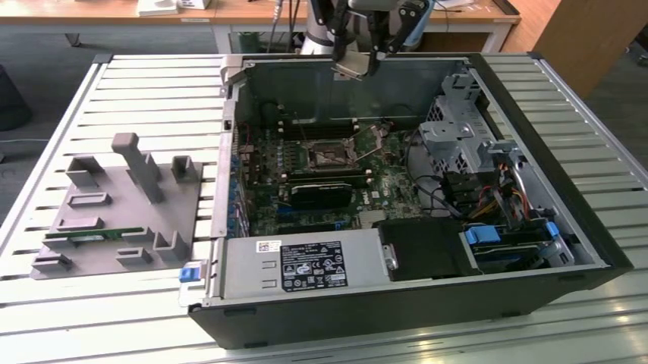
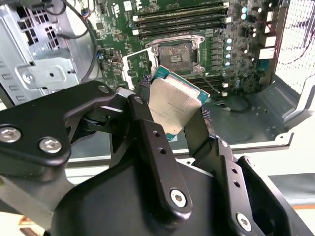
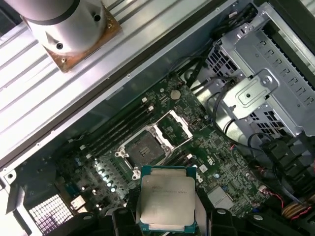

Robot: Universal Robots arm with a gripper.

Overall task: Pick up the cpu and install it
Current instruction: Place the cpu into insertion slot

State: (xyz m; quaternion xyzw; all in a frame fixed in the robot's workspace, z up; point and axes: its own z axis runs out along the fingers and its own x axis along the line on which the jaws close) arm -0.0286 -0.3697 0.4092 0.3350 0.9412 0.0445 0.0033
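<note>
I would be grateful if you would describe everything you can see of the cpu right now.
The cpu is a small, flat square chip with a silvery metal top, stepped at the edges, and a thin green rim. The gripper clamps it between black fingers on two opposite edges. It hangs tilted in the air above the open computer case, over the motherboard and clear of the socket; nothing else touches it.

Shiny metal cpu (image 3: pixel 166 199), matt black tool (image 2: pixel 172 105)
</note>
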